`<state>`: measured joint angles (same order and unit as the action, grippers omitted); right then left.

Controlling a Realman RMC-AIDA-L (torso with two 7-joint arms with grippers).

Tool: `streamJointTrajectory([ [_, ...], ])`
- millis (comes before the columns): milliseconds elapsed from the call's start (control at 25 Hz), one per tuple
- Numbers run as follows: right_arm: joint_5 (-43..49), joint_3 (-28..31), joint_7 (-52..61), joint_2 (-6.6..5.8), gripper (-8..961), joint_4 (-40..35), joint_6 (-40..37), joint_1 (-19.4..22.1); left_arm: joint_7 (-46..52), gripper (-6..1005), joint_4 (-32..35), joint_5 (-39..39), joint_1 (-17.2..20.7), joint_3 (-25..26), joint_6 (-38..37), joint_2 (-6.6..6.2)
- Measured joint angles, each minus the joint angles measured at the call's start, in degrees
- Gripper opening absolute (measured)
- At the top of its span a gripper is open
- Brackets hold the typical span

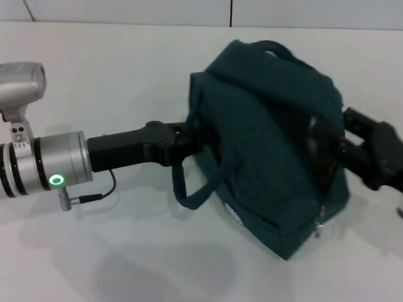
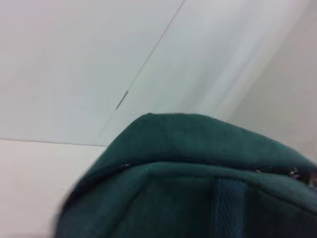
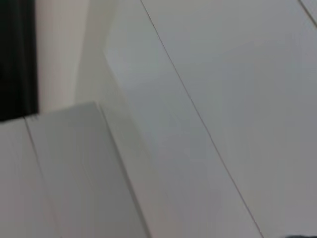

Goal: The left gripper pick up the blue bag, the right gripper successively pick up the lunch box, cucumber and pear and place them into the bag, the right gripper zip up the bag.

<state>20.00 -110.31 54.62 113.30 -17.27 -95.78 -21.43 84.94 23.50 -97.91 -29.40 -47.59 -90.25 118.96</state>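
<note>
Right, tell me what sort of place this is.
Probably a lab or test bench: a plain white table against bare white wall panels, where two robot arms hold a blue bag, the left hand gripping its side.

You're looking at what reads as a lab or test bench, a plain white table (image 1: pixel 126 251) with nothing homely on it, pale panelled wall (image 1: pixel 189 11) with thin dark seams at twelve o'clock, the same bare white panels (image 3: pixel 223 99) behind the right wrist.
</note>
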Motion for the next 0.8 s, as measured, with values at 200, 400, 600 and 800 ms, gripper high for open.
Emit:
streamJointTrajectory([
  [200, 0.51, 0.17, 3.45, -1.40, 518, 0.92, -4.06, -0.28, 0.02, 272, 0.00, 0.01, -0.10, 0.13, 0.13, -0.34],
  [400, 2.79, -0.10, 5.21, -0.09, 567, 4.08, -1.21, -3.24, 0.01, 271, 0.00, 0.01, -0.38, 0.13, 0.17, -0.34],
  [600, 3.56, 0.21, 5.87, 0.64, 583, 7.01, -0.65, -4.95, -0.12, 271, -0.04, 0.01, -0.24, 0.13, 0.17, -0.23],
  [800, 4.56, -0.17, 6.92, 0.13, 600, 7.16, -1.39, -5.04, -0.09, 272, 0.03, 0.01, -0.19, 0.13, 0.17, -0.28],
])
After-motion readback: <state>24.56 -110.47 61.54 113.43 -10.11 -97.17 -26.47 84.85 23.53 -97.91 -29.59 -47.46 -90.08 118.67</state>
